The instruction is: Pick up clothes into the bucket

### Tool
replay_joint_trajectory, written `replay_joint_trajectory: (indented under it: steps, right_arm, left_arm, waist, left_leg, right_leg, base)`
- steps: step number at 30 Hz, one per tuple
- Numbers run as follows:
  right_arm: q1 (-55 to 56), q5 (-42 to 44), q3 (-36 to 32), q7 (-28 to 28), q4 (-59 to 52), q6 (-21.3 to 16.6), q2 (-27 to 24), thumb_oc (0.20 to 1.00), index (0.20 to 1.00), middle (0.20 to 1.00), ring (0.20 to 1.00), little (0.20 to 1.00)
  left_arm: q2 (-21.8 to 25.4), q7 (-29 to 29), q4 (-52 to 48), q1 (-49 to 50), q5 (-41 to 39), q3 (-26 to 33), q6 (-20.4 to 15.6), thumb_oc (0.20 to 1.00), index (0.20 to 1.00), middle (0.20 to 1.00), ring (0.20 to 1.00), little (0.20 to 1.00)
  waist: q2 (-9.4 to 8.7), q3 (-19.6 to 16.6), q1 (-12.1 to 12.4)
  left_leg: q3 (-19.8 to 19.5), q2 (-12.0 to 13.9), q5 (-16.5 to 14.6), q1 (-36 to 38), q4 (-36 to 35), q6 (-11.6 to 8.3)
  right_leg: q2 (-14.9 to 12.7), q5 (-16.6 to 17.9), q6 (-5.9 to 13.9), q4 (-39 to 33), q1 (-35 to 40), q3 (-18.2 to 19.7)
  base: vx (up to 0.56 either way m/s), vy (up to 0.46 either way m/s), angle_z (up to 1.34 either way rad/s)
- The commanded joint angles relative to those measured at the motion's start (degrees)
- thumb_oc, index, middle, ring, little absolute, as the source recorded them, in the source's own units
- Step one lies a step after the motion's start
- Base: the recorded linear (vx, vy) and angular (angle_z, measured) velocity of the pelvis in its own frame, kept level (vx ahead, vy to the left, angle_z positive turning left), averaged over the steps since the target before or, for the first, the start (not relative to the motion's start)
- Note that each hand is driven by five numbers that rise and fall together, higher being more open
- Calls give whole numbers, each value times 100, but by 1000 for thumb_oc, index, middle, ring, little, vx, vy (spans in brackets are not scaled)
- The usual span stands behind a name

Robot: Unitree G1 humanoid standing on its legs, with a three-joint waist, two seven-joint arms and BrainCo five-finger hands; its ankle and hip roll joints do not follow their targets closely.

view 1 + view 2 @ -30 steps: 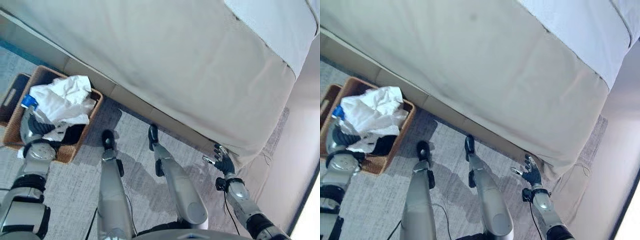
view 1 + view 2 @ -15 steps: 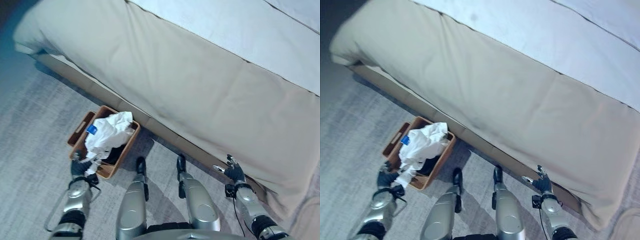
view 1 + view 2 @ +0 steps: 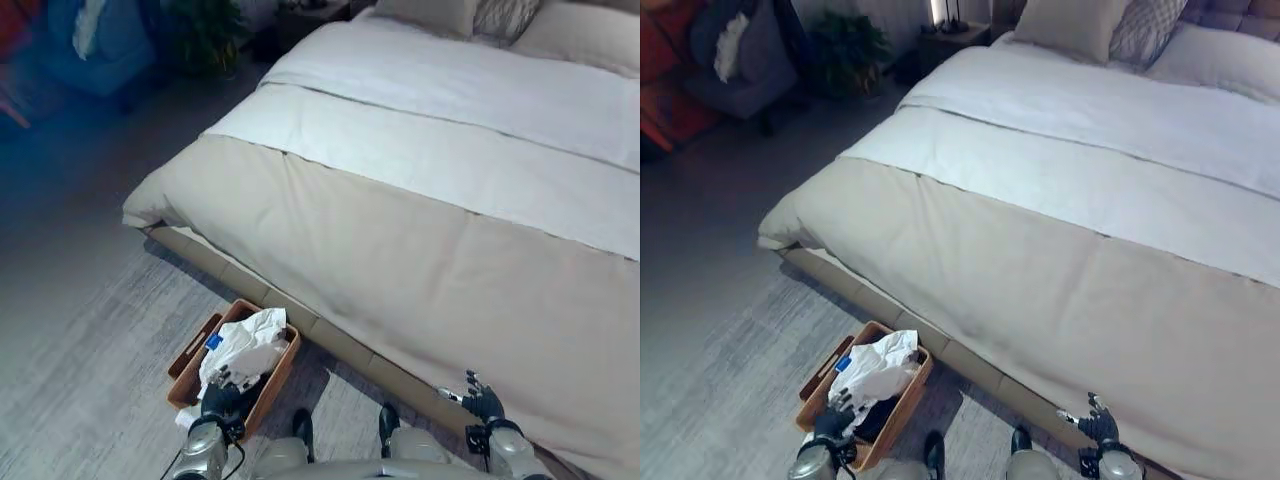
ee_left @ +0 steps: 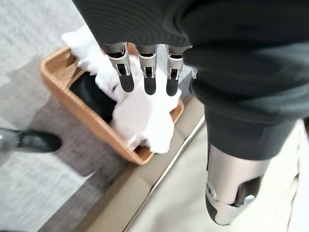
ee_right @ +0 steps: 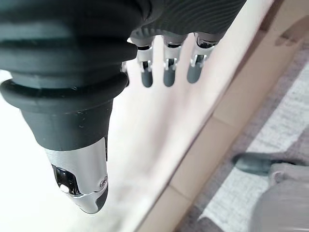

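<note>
A brown wicker basket (image 3: 276,375) stands on the floor beside the bed, with white clothes (image 3: 246,345) piled over dark cloth inside. In the left wrist view the basket (image 4: 58,84) and its white clothes (image 4: 145,113) lie just past my fingers (image 4: 148,77). My left hand (image 3: 222,398) hovers at the basket's near end, fingers straight, holding nothing. My right hand (image 3: 486,407) hangs open by the bed's side, empty; in its wrist view the fingers (image 5: 166,67) point at the beige bed cover.
A large bed (image 3: 450,230) with a beige cover and white sheet spans the scene, pillows (image 3: 1070,25) at its head. A grey rug (image 3: 120,330) covers the floor. A potted plant (image 3: 845,45) and a blue chair (image 3: 100,40) stand at the back left.
The camera has tilted up, so the whole bed and room come into view. My left hand has risen by the basket, and my right hand keeps its place by the bed side.
</note>
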Motion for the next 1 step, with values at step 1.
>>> replay_joint_trajectory:
  steps: [1]
  right_arm:
    - [-95, -71, -26, -7, -1, 62, 103, 1000, 1000, 1000, 1000, 1000]
  left_arm:
    - [129, -64, 145, -150, 360, 23, 6, 1000, 1000, 1000, 1000, 1000]
  waist:
    - [-352, -72, -18]
  left_leg:
    - [17, -419, -426, -40, 491, 166]
  right_leg:
    - [-169, -42, 196, 111, 56, -11]
  base:
    - [73, -15, 21]
